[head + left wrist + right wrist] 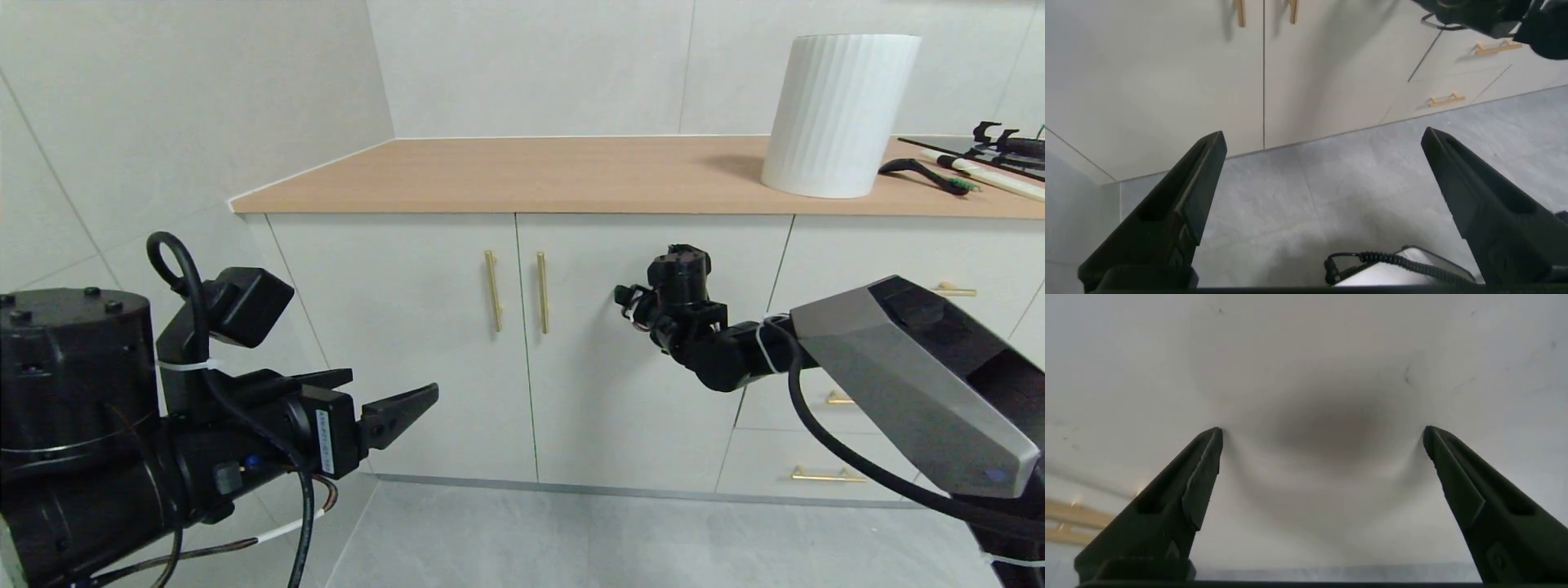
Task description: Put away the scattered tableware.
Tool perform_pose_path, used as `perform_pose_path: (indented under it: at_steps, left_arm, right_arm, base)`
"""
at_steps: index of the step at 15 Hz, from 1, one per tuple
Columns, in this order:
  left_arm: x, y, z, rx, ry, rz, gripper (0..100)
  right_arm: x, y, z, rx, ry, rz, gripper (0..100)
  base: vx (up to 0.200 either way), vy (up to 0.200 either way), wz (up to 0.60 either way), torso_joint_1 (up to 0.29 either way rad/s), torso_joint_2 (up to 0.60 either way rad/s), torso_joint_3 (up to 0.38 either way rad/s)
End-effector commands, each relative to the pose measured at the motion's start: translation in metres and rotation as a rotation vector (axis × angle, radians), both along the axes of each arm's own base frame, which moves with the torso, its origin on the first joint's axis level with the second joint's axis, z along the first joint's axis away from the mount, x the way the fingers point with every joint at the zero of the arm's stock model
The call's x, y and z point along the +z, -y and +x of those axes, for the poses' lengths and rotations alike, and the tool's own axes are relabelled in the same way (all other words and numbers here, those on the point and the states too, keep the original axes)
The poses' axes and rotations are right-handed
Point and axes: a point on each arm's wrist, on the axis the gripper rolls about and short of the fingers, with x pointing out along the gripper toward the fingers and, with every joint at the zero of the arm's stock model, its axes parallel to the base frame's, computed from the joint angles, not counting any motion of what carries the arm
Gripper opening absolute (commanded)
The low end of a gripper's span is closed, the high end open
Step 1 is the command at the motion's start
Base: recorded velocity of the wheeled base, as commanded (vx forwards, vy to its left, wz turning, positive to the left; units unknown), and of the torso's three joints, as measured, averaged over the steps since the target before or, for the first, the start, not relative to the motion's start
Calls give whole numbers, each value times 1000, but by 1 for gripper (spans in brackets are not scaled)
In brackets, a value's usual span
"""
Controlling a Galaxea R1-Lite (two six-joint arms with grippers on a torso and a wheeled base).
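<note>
As tableware (pixel 927 172) lies on countertop (pixel 531 173), right end effector (pixel 1321 441) spread below it, left end effector (pixel 1323 147) agape

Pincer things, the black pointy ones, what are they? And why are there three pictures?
They belong to a robot with two arms. Each arm ends in a pincer, like a hand with two fingers. One picture comes from a camera on the robot's head. The other two come from cameras on its wrists, so you look out between the fingers. The left pincer is open, in front of the white cabinet. The right pincer is open too, close up to one cabinet door. Neither holds anything. On the wooden counter stands a tall white ribbed tub. Beside it lie some dark utensils and a pale stick.
</note>
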Motion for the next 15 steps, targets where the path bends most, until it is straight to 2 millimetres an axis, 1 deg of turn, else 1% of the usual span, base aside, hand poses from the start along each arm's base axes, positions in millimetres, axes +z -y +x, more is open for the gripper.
perform_pose_path:
  at_steps: [1,3,5,6,7,8,9,10,11,13,14,15]
  left_arm:
    - [0,0,0,0,-1,1,100]
    - [0,0,0,0,-1,1,100]
    - [0,0,0,0,-1,1,100]
    - [0,0,0,0,-1,1,100]
    - [0,0,0,0,1,-1,100]
    - [0,0,0,0,0,0,100]
    - [0,0,0,0,1,-1,100]
    - [0,0,0,0,1,-1,100]
    - [3,-1,-2,3,11,-6,100]
    - [8,-4,-7,4,37,-18,100]
    - [11,-7,-11,4,53,-25,100]
    - [13,-9,-16,4,66,-32,100]
  right_arm:
    - [-8,1,9,-25,11,-1,100]
    - [-8,3,11,-34,8,-3,100]
    - [0,4,6,-32,12,2,100]
    - [8,5,-5,-19,0,9,100]
    - [21,3,-22,33,-12,15,100]
    - [33,5,-40,90,-24,22,100]
    - [51,12,-65,156,-36,31,100]
    - [51,12,-65,156,-36,31,100]
    - [85,32,-114,274,-28,58,100]
    - [117,51,-158,334,23,81,100]
    - [134,64,-184,341,60,81,100]
    - [145,74,-203,344,93,66,100]
  base:
    - [0,0,0,0,0,0]
    - [0,0,0,0,0,0]
    - [0,0,0,0,0,0]
    - [0,0,0,0,0,0]
    - [0,0,0,0,0,0]
    - [0,0,0,0,0,0]
    - [0,0,0,0,0,0]
    - [0,0,0,0,0,0]
    - [0,0,0,0,0,0]
    - [0,0,0,0,0,0]
    - [0,0,0,0,0,0]
    - [0,0,0,0,0,0]
